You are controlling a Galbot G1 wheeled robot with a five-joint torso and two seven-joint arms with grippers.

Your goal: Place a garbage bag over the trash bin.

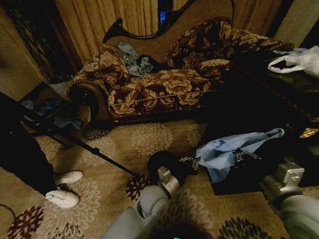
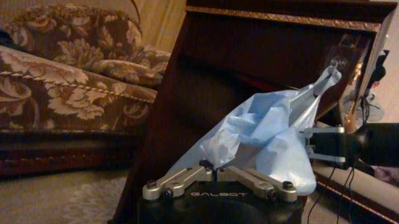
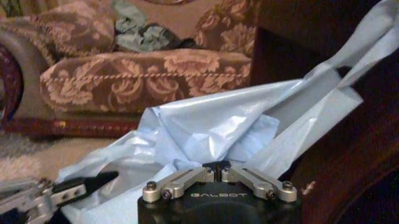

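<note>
Both grippers' jaws, left [image 2: 215, 170] and right [image 3: 215, 167], seemingly pinch the garbage bag [image 1: 231, 152] between them.

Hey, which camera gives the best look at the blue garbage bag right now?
The right wrist view: the garbage bag spreads wide and close there, its wrinkles plain, the right gripper shut on it. The left wrist view shows it bunched, pinched by the left gripper. The head view shows it small, stretched between both grippers.
</note>
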